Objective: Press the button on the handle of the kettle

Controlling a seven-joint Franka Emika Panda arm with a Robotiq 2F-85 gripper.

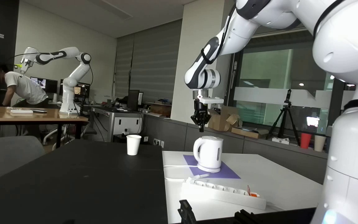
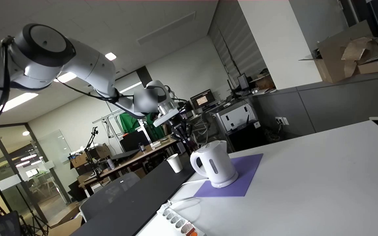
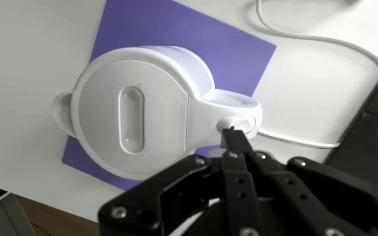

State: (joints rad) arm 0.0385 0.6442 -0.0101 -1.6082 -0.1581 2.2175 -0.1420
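A white kettle (image 1: 211, 152) stands upright on a purple sheet (image 1: 228, 172); it also shows in an exterior view (image 2: 218, 165) and from above in the wrist view (image 3: 162, 108). Its handle (image 2: 195, 163) faces the black table. In the wrist view the oval button (image 3: 243, 124) with a small red mark is on top of the handle, partly covered by my fingertips. My gripper (image 3: 236, 139) is shut and empty, its fingers together and pointing down. In an exterior view the gripper (image 1: 201, 129) hangs above the kettle's handle side, with a small gap to the kettle.
A white power strip (image 1: 222, 194) lies on the white table (image 2: 307, 170) near the kettle. A white cord (image 3: 320, 39) runs over the table. A white paper cup (image 1: 133, 144) stands on the adjoining black table (image 1: 82, 177).
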